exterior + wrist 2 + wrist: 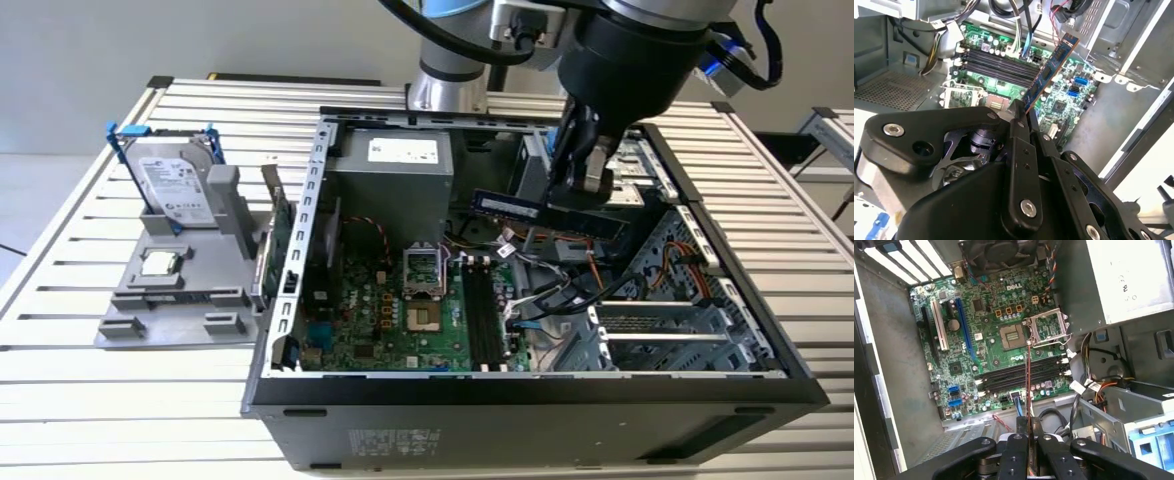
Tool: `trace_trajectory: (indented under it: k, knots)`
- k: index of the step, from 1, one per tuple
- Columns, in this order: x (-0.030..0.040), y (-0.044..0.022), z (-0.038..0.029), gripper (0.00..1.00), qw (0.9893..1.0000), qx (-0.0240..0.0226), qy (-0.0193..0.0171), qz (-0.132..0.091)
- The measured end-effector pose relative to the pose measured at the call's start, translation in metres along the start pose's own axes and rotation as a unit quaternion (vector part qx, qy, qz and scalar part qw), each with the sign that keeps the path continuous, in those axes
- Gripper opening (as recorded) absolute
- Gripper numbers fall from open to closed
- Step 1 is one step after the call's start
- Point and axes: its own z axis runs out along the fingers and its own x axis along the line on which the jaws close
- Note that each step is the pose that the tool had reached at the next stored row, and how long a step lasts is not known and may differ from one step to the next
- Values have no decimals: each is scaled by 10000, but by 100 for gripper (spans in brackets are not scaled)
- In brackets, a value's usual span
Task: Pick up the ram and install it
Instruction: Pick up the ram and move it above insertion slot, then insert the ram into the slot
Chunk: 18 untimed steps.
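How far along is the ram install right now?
Pickup looks done: the claw is shut on the ram, holding it in the air above the motherboard of the open computer case. Seating is not done: the memory slots look bare.

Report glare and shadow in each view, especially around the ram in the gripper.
Exterior view: table slats bright, the case's near wall dark. Second wrist view: the gripper looms dark, the ram in it well lit. First wrist view: glare washes out the power supply; the edge-on ram is thin but visible.
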Motion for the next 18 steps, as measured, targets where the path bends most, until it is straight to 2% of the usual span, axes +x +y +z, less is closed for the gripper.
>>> trace_trajectory:
  k: [10, 18]
  knots:
    - [0, -1, 0, 0, 9994, 2, -16, 337]
    - [0, 0, 0, 0, 9981, 4, -29, 614]
